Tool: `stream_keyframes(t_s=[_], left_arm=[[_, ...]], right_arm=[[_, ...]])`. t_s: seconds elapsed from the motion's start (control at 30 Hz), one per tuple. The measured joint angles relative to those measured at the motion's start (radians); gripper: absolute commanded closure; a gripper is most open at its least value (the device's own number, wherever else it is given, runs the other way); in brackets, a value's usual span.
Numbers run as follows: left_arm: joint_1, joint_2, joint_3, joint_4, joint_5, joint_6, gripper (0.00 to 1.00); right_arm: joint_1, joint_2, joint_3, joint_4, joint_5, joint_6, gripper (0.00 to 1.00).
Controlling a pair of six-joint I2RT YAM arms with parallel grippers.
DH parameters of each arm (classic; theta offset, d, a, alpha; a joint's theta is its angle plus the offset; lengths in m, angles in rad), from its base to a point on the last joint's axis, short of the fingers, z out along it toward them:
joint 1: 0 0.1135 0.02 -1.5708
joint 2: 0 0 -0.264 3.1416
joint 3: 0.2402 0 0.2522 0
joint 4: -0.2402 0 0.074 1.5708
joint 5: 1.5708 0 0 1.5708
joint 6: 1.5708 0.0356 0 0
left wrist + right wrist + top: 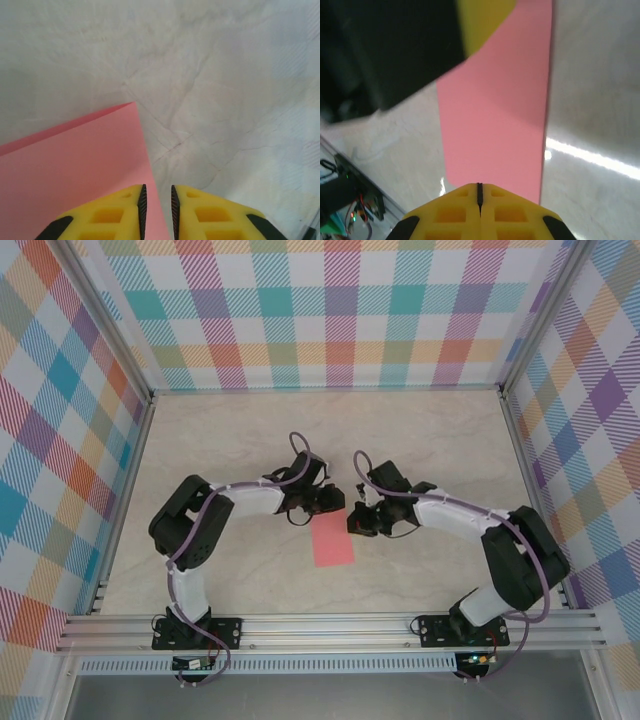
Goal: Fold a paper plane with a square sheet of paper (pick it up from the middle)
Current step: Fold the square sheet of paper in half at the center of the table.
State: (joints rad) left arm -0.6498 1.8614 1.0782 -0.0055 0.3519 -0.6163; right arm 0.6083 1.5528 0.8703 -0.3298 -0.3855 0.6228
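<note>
The left gripper (157, 189) held its jaws a narrow slit apart, right over the right edge of the square sheet of paper (332, 539). The sheet lay flat on the table (240, 440) between the arms, seemingly folded once into a narrow rectangle. By my judgement the nose and wing folds were not yet done. The right gripper (480, 186), fingers together, sat at the sheet's right long edge, and I could not tell whether it pinched paper.

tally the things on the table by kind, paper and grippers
pink sheet of paper: 1
grippers: 2 (left gripper, right gripper)
total: 3
</note>
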Motion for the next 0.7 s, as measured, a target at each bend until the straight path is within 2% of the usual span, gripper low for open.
stream_keyframes(t_s=[0.23,0.37,0.6,0.7], left_arm=[[0.086,-0.228,-0.082,-0.079,-0.136,-0.073,0.65],[0.109,-0.291,-0.166,-0.139,-0.183,-0.099,0.61],[0.109,-0.302,-0.227,-0.176,-0.175,-0.128,0.59],[0.108,-0.315,-0.247,-0.161,-0.143,-0.140,0.62]], right_arm=[[-0.004,0.254,0.196,0.048,0.011,-0.004,1.00],[-0.004,0.365,0.277,0.047,0.035,-0.007,1.00],[-0.014,0.416,0.331,0.029,0.098,0.027,1.00],[-0.027,0.397,0.298,0.061,0.106,0.074,1.00]])
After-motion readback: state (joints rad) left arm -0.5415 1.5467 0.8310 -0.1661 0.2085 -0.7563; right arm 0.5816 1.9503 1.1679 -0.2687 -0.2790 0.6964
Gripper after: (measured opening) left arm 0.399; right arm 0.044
